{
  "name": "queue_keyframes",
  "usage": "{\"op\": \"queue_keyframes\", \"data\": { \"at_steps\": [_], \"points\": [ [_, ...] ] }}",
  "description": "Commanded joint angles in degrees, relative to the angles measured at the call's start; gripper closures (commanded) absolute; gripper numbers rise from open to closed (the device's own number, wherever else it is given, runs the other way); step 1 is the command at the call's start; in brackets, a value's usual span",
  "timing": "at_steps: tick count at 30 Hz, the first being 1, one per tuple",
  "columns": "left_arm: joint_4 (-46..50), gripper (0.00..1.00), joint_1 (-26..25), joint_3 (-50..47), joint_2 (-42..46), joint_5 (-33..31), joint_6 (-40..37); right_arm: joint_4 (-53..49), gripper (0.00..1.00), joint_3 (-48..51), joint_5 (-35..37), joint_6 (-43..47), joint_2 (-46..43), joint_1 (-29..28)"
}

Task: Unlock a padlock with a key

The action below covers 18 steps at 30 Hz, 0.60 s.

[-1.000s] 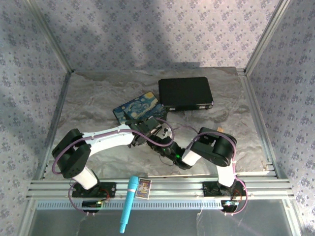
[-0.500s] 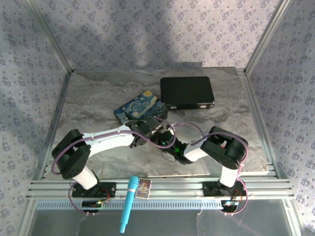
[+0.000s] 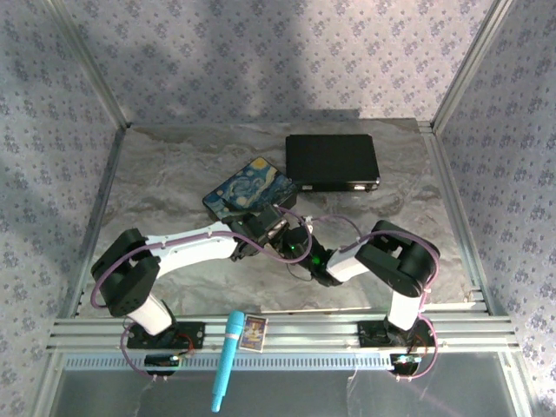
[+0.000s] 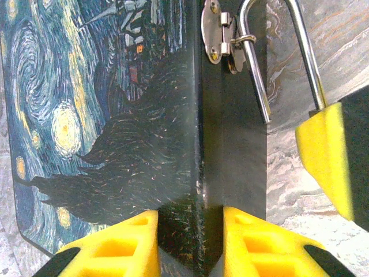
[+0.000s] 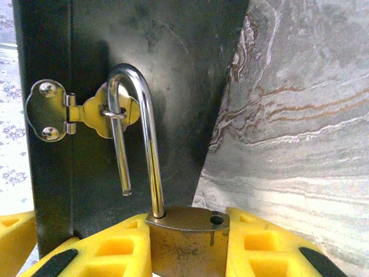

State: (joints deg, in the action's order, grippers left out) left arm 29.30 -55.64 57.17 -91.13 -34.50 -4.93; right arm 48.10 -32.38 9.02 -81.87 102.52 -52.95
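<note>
The right claw (image 5: pixel 187 229) is clamped on the brass body of the padlock (image 5: pixel 185 245), one yellow finger pressed to each flank, so the lock sits right between its fingertips. From the body the silvery shackle (image 5: pixel 149 144) rises away from the claw and arches over. Only its long leg is seated in the body, while the short leg hangs free in the air and the hole it belongs in gapes empty in the body's top. By that I judge the unlocking itself done. What seems left is unhooking, since the shackle is threaded through the small loop of the metal clasp (image 5: pixel 55 115), just beyond the claw and to its left. The brass looks dull and scuffed, the shackle bright and smooth. The clasp is screwed to the dark side wall of the starry-night box (image 4: pixel 86 115). The left claw (image 4: pixel 190 228) is closed on that box, its fingers straddling the near edge with the painted lid to its left, apparently steadying it. Grey marbled worktop (image 5: pixel 300 115) lies to the right of the right claw.
</note>
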Motion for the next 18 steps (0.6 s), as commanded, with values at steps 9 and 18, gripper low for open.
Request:
{"op": "queue_keyframes", "data": {
  "at_steps": [9,18],
  "points": [
    [12.78,0.72,-0.35,-4.39,-3.65,11.32,-0.25,4.75,0.94,0.73,6.73,-7.10,2.43,6.53],
    [12.30,0.71,-0.29,-4.74,-3.03,10.65,-0.10,-1.28,0.95,0.08,4.39,-2.43,2.77,7.86]
  ]
}}
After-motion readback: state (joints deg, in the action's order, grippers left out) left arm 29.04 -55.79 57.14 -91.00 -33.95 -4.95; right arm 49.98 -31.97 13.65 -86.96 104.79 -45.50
